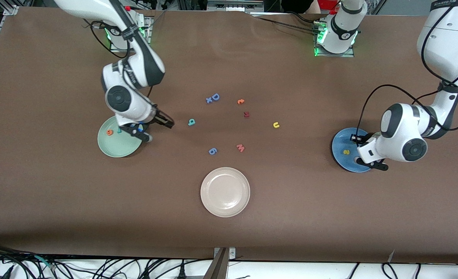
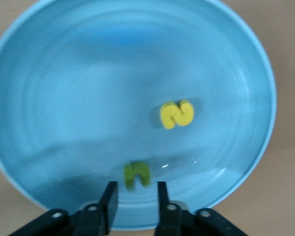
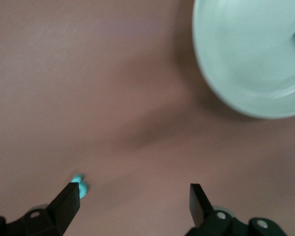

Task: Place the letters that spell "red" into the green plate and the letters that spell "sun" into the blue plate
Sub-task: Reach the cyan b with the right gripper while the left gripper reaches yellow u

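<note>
Over the blue plate (image 2: 39,73): left gripper (image 2: 136,196) hangs low, fingers narrowly apart and holding nothing; the olive n (image 2: 136,174) lies free just off their tips, the yellow 2 (image 2: 177,114) deeper in the dish
Beside the green plate (image 1: 116,151): right gripper (image 3: 135,196) spread wide and empty, over bare table; orange e (image 1: 109,132) and teal r (image 1: 119,130) sit in the plate
Middle of the front view: teal d (image 1: 191,122) and yellow u (image 1: 276,124) wait on the table
Doing it well: I'd lift the left gripper straight up so it doesn't flick the n, then go for the u; the right should square up on the d
Pose: both wrists point down, the left elbow folded high
</note>
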Action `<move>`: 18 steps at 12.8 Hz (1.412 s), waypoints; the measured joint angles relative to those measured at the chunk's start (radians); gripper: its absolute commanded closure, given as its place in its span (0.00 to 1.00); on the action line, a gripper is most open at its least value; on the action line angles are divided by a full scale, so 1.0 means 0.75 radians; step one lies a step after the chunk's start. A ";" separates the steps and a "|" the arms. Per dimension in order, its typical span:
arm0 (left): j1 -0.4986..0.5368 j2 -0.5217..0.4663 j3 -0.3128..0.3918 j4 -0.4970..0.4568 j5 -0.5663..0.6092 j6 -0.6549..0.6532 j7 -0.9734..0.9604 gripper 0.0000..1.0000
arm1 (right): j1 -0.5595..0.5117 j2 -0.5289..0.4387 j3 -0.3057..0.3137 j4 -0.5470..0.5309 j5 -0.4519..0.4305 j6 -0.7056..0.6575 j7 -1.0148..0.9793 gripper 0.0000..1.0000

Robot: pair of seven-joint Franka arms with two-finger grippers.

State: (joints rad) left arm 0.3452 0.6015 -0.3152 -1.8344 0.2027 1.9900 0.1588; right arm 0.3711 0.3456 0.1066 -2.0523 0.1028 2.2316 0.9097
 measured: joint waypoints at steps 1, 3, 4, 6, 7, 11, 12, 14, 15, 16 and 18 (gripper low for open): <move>0.008 -0.011 -0.003 0.000 -0.021 -0.019 0.020 0.00 | 0.006 0.008 0.037 -0.001 0.000 0.033 0.075 0.01; 0.014 -0.042 -0.050 0.002 -0.033 -0.080 0.024 0.00 | 0.034 0.044 0.074 -0.003 0.000 0.122 0.189 0.01; 0.014 -0.067 -0.088 0.004 -0.036 -0.117 0.012 0.00 | 0.059 0.074 0.080 -0.004 0.000 0.182 0.237 0.01; 0.013 -0.134 -0.177 0.004 -0.060 -0.181 -0.075 0.00 | 0.117 0.146 0.083 -0.005 0.000 0.296 0.316 0.01; 0.012 -0.161 -0.223 0.001 -0.077 -0.201 -0.126 0.00 | 0.139 0.180 0.083 -0.005 0.000 0.339 0.338 0.01; 0.008 -0.191 -0.427 -0.057 -0.119 -0.178 -0.426 0.00 | 0.151 0.227 0.074 -0.018 -0.005 0.364 0.350 0.02; 0.005 -0.191 -0.480 -0.098 -0.119 -0.113 -0.507 0.00 | 0.151 0.227 0.066 -0.023 -0.016 0.364 0.350 0.02; -0.002 -0.190 -0.565 -0.230 -0.119 0.106 -0.667 0.00 | 0.150 0.227 0.044 -0.025 -0.049 0.370 0.350 0.05; -0.009 -0.189 -0.590 -0.295 -0.119 0.213 -0.737 0.00 | 0.150 0.228 0.036 -0.026 -0.053 0.388 0.349 0.11; -0.022 -0.188 -0.603 -0.349 -0.119 0.313 -0.788 0.00 | 0.150 0.230 0.034 -0.030 -0.054 0.410 0.349 0.12; -0.083 -0.184 -0.609 -0.438 -0.119 0.516 -0.898 0.00 | 0.150 0.237 0.034 -0.038 -0.054 0.433 0.350 0.12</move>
State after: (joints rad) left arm 0.2827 0.4636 -0.7722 -2.1632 0.1131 2.3768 -0.5147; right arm 0.4839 0.5234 0.1319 -2.0809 0.0623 2.5564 1.1720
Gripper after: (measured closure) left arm 0.000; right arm 0.115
